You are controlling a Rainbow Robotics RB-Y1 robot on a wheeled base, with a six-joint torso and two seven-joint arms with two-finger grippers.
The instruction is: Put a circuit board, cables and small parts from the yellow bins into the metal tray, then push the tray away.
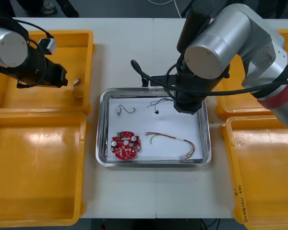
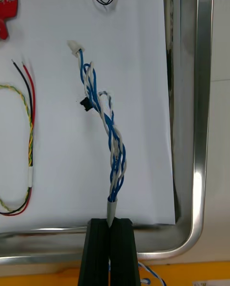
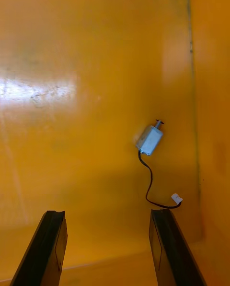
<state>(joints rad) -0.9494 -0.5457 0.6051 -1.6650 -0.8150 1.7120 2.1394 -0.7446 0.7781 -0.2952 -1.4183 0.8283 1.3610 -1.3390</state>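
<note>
**Three items in the tray, a fourth pinched above it**

The metal tray (image 1: 153, 164) sits in the middle of the frame. On its white lining lie a round red circuit board (image 1: 126, 145) at lower left, a red and yellow cable (image 1: 170, 140) at lower right, and a small metal part (image 1: 120, 111) with a black wire at upper left.

The right gripper (image 2: 111, 221) is over the tray's upper right corner. Its fingers are clamped together on the grey end of the twisted blue and white cable (image 2: 112, 142). The rest of the cable trails away from the fingers across the white lining, just inside the rim. Holding it by one end probably lets its length settle flat inside the tray before it is let go. That release looks like the step in hand.

The left gripper (image 3: 108, 213) is inside the yellow bin (image 1: 81, 38) at the upper left of the frame, fingers spread wide apart and holding nothing. Another small metal part (image 3: 149, 139) with a black wire lies on the bin floor ahead of them, nearer one finger and close to the bin wall. The open stance suits a grab at it, though the wall leaves little room on that side.
</note>
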